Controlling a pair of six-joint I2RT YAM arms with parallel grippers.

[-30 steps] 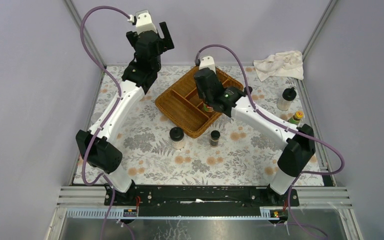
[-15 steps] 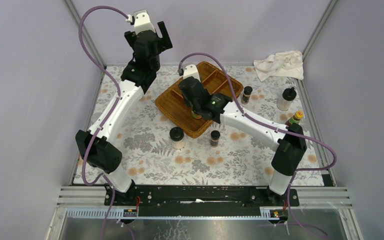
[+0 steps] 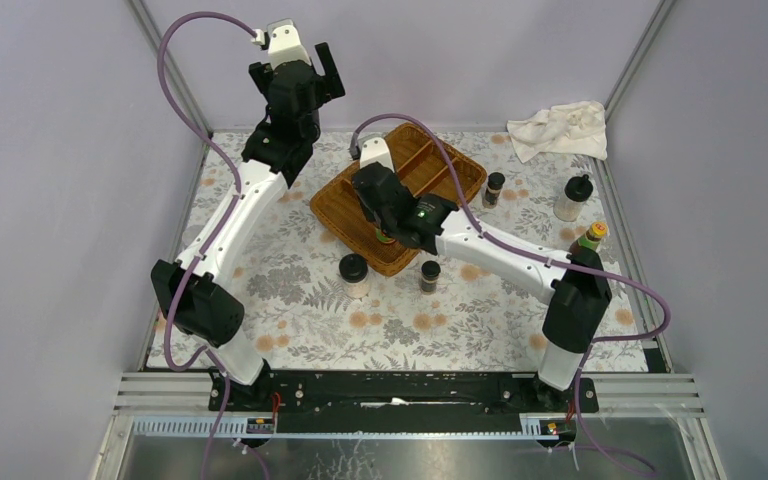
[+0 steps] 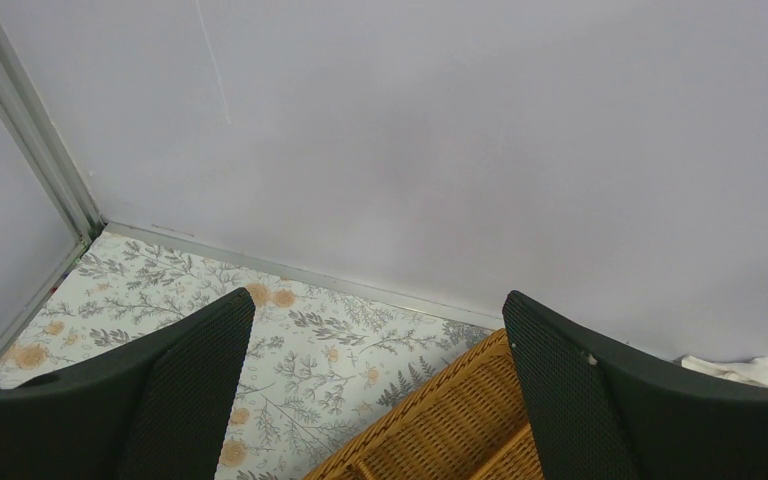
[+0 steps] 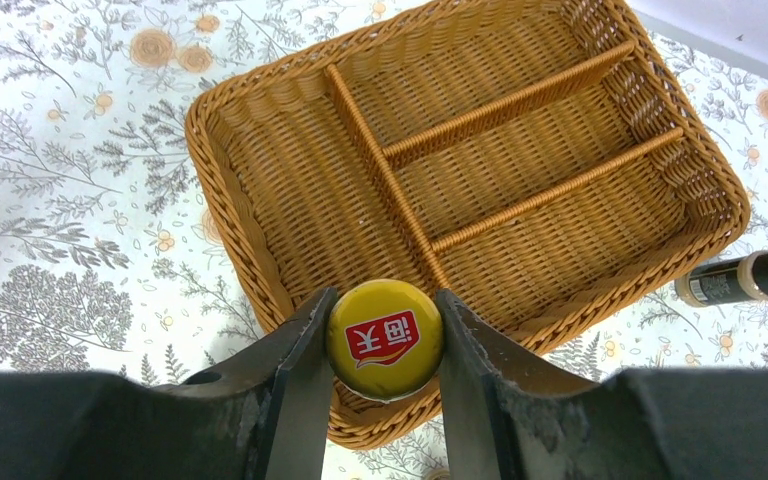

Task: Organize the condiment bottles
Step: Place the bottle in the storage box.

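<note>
1. Condiment bottles [image 3: 494,188] span the table [image 3: 290,300] from middle to right edge; left gripper [image 4: 377,300] hangs high near the far-left corner, jaws wide, empty.
2. Shaker [image 3: 353,275] and dark jar [image 3: 430,274] stand just off the wicker tray's [image 5: 222,200] near rim.
3. Right gripper [image 5: 385,330] clamps a yellow-capped bottle [image 5: 385,345] above that rim.

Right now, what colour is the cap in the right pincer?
Yellow cap with a red logo; clearest in the right wrist view.

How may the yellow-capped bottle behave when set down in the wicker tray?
The right gripper clamps the yellow-capped bottle by its round cap, so it could twist or slip. On the uneven weave of the wicker tray it might tip.
</note>
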